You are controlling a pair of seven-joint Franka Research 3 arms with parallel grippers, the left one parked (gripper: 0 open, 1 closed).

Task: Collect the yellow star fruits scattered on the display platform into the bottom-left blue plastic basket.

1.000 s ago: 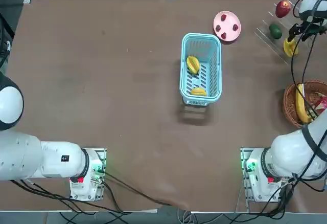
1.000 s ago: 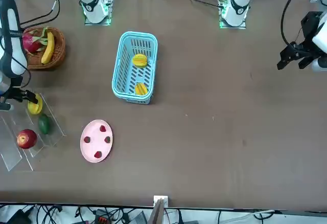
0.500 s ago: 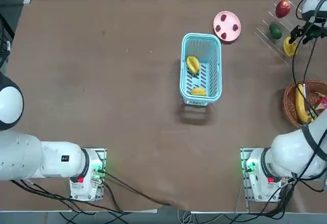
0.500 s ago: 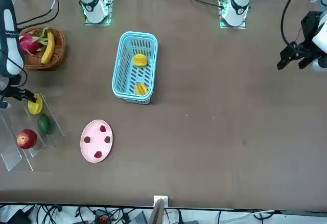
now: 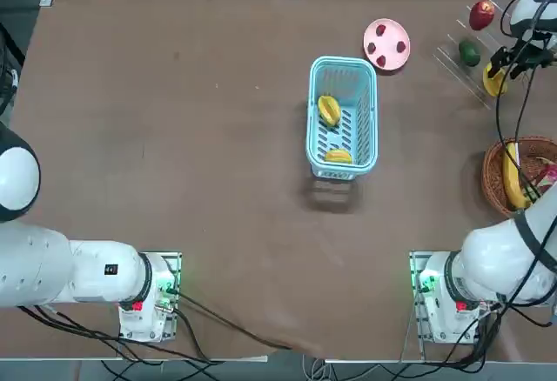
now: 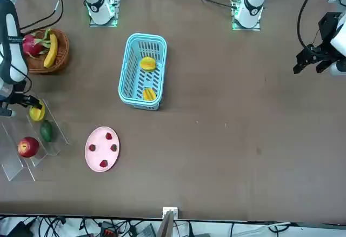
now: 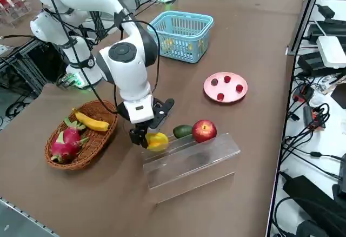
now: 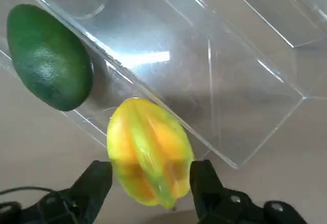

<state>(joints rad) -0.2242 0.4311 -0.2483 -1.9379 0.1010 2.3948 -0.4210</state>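
Two star fruits [image 5: 332,129] in blue basket [image 5: 314,111] — seemingly loose

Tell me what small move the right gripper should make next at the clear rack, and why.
Probably finish closing the fingers on the star fruit. The right gripper sits at the low end of the display platform with a finger on each side of the fruit and slim gaps left. Two star fruits already lie in the blue plastic basket, so this is the last one to carry over.
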